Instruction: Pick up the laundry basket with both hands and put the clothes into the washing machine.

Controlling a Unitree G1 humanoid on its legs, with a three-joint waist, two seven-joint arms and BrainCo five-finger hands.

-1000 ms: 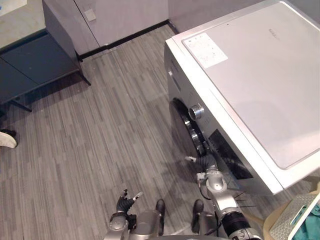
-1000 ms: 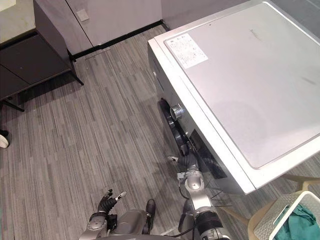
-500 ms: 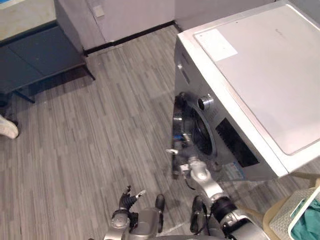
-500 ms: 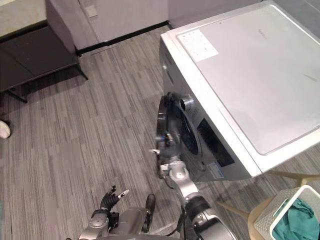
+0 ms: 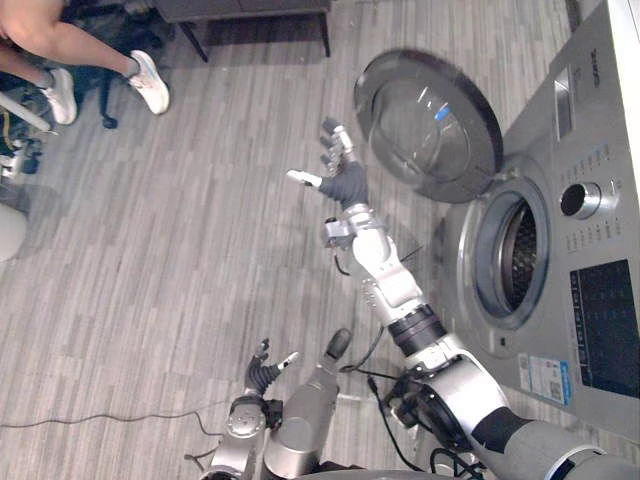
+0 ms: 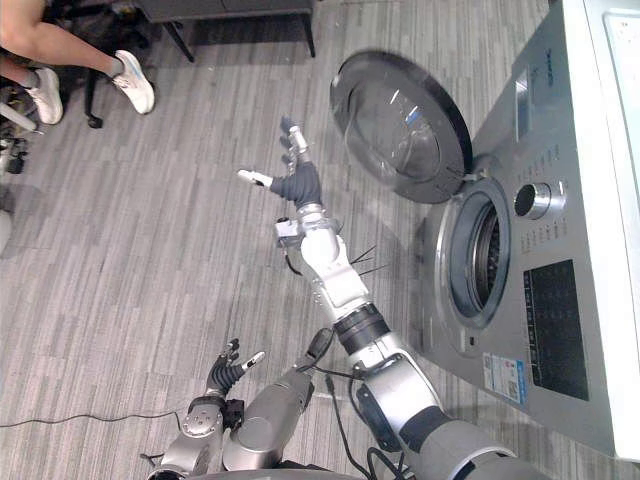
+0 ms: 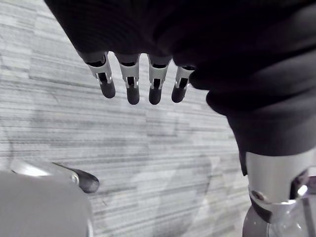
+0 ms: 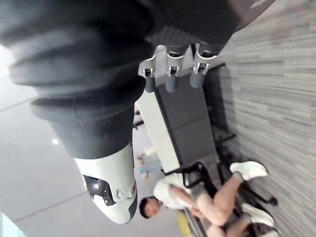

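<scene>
The washer (image 5: 560, 290) stood with its door (image 5: 425, 125) swung wide where a second ago it was shut, baring the drum (image 5: 510, 255), so loading could follow once the basket was fetched; neither hand had hold of it. The right hand (image 5: 343, 178) hung near the door's rim, fingers spread and empty, while the left hand (image 5: 265, 370) sat low, fingers loose, holding nothing. Bare floor (image 5: 170, 250) lay open before the machine, a seated person's legs (image 5: 60, 45) well off at its far edge.
</scene>
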